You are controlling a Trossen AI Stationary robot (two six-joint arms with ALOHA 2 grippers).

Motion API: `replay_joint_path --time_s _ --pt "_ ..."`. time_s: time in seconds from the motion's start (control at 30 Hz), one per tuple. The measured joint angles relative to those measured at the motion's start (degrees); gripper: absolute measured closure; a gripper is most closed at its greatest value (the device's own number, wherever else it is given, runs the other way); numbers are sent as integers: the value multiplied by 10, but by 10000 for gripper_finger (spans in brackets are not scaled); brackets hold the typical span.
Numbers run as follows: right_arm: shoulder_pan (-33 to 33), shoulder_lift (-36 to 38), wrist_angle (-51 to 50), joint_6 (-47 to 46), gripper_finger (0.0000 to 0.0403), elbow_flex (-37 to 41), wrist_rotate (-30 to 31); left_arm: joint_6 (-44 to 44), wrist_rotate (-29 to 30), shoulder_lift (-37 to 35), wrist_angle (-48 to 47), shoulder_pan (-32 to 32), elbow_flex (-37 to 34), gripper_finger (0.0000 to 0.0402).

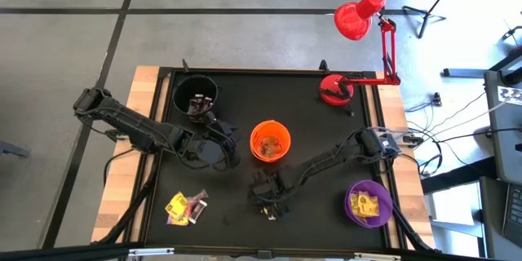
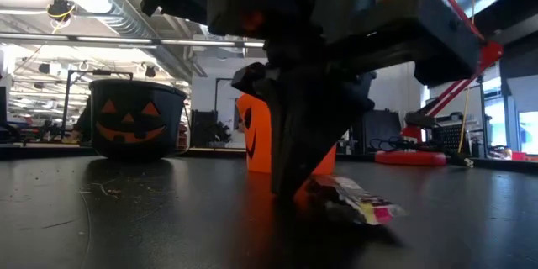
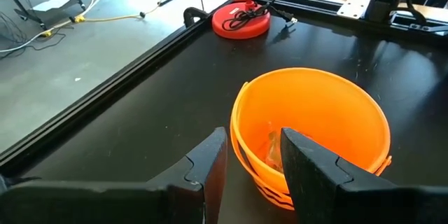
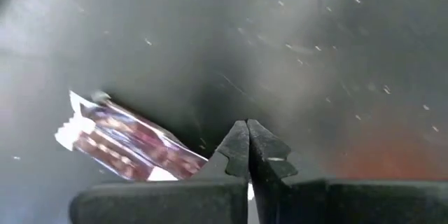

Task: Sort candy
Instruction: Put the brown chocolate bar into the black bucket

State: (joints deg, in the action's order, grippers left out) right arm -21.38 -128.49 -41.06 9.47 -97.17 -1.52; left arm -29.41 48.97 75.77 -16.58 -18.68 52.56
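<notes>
Black matting covers the desk (image 1: 326,130); at far left a black cup (image 1: 195,95) holds dark candy; loose candy (image 1: 186,206) lies near the front edge; the left hand (image 1: 231,141), fingers apart, hangs beside the orange cup (image 1: 270,141) of sweets; the right hand (image 1: 269,196), fingers together, presses the mat beside one wrapped sweet (image 4: 129,145); yellow candy fills the purple cup (image 1: 368,203).

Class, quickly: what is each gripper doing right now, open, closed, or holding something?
Left gripper: open, empty, beside the orange cup.
Right gripper: shut at the black mat, gripping nothing; a wrapped candy lies beside it.
</notes>
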Motion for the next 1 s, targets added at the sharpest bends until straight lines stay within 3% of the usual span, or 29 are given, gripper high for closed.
replay_joint_path --time_s 0.27,0.67,0.83,1.0 --pt "2 57 -30 30 402 5 65 -1 0 0 -8 0 0 277" --pt "-24 91 -64 128 402 11 41 -1 -1 0 -8 -1 0 277" --pt "-46 101 -113 104 402 14 120 -1 -2 0 -9 -1 0 277" --pt "-53 145 -84 95 402 58 89 -1 -3 0 -9 -1 0 277"
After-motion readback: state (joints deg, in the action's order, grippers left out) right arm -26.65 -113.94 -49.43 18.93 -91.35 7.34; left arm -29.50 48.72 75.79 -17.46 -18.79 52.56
